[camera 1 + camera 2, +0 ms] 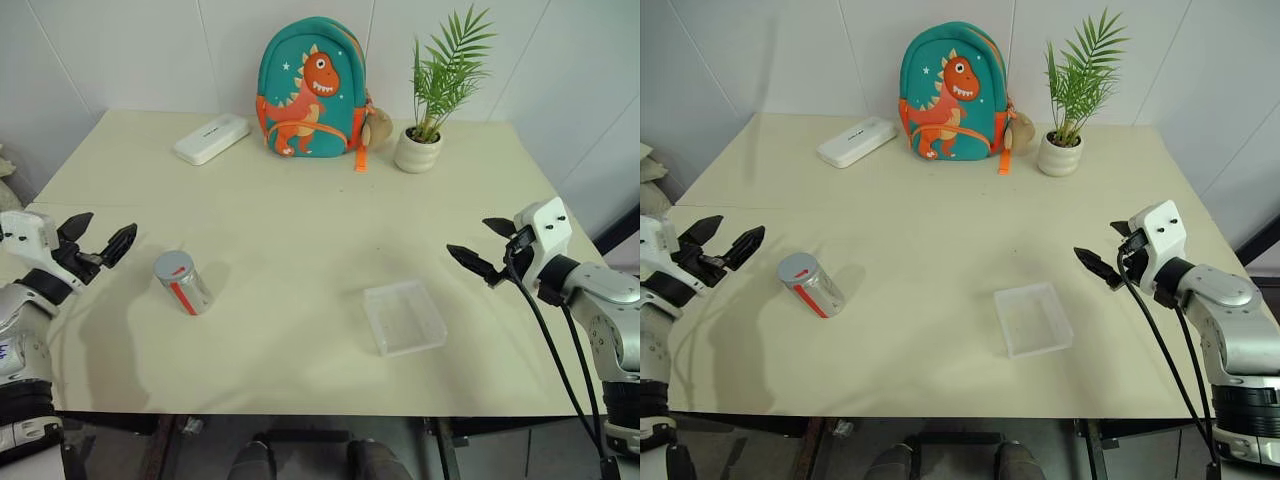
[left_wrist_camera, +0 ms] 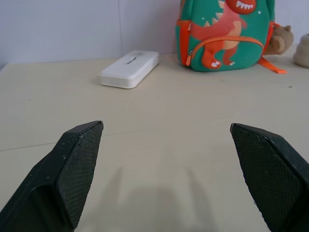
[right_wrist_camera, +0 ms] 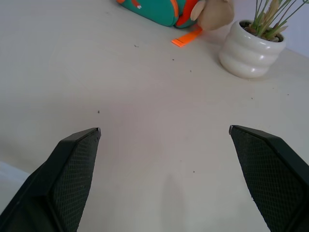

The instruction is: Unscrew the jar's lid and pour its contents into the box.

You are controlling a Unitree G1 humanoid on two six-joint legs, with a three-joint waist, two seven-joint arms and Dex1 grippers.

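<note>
A pale cream surface (image 1: 300,260) carries all items. Landmark: the teal dinosaur backpack (image 1: 310,90), standing upright at the far edge against the wall. Beside it, on the robot's left, lies a flat white rectangular case (image 1: 211,138). On its other side stands a white ribbed pot with a green plant (image 1: 420,148). Well nearer than the backpack and to its left, the jar (image 1: 182,282) stands upright, lid (image 1: 173,265) on. Nearer and to its right, the transparent box (image 1: 404,316) lies flat.
</note>
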